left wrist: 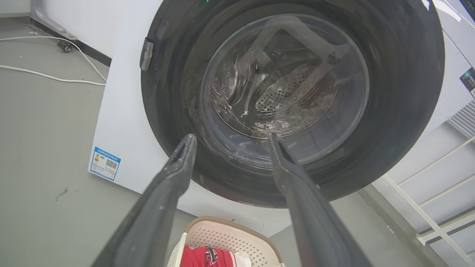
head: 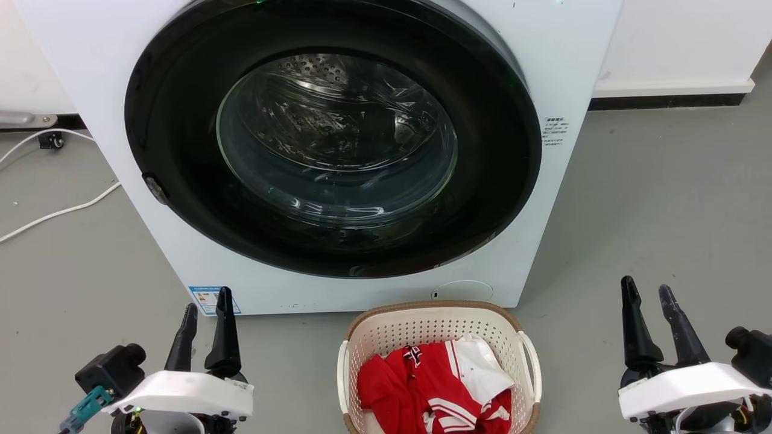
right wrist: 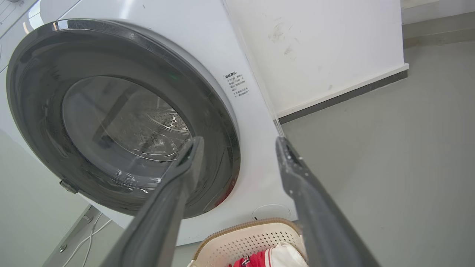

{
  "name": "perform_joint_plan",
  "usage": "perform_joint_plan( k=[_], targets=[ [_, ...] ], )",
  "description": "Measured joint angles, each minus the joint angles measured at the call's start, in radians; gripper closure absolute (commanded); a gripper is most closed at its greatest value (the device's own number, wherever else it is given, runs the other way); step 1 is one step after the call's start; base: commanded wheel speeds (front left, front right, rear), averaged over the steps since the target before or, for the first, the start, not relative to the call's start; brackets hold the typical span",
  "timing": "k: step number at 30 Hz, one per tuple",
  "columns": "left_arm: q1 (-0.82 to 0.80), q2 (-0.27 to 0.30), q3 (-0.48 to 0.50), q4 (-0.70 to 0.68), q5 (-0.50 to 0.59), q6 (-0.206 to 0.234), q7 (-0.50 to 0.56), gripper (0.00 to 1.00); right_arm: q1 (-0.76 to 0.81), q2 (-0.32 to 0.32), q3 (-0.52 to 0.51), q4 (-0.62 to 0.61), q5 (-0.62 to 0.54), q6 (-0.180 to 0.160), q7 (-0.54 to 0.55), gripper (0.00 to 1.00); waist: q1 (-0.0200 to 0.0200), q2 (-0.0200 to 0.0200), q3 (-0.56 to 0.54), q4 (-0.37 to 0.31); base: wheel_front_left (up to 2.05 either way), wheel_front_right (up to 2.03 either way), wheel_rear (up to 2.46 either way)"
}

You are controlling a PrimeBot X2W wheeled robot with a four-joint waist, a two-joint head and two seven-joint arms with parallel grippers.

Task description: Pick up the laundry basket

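- Grey smooth floor [head: 651,211] spreads below.
- White front-loading washer [head: 561,54] with a round dark glass door [head: 181,120] stands on it.
- Cream-white perforated plastic laundry basket [head: 422,328], brown-rimmed, sits on the floor just before the washer, holding red-and-white clothes [head: 434,386].
- Left claw [head: 208,299] and right claw [head: 645,285] flank it, apart from it, fingers spread, empty.
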Motion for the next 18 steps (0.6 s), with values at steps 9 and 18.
perform_joint_plan(
  k=[9,18],
  targets=[
    [0.008,0.0,-0.008,0.0,0.1,-0.001,-0.026,0.0,0.01,0.0,0.0,-0.017,-0.102,0.0,-0.023,0.0,0.0,0.0,0.001,0.001,0.0,0.0,0.0],
    [0.017,0.001,-0.013,-0.002,0.192,0.0,-0.047,0.0,0.023,0.0,0.004,-0.032,-0.174,0.0,-0.049,0.0,0.0,0.0,0.002,0.004,0.0,0.0,0.0]
  ],
)
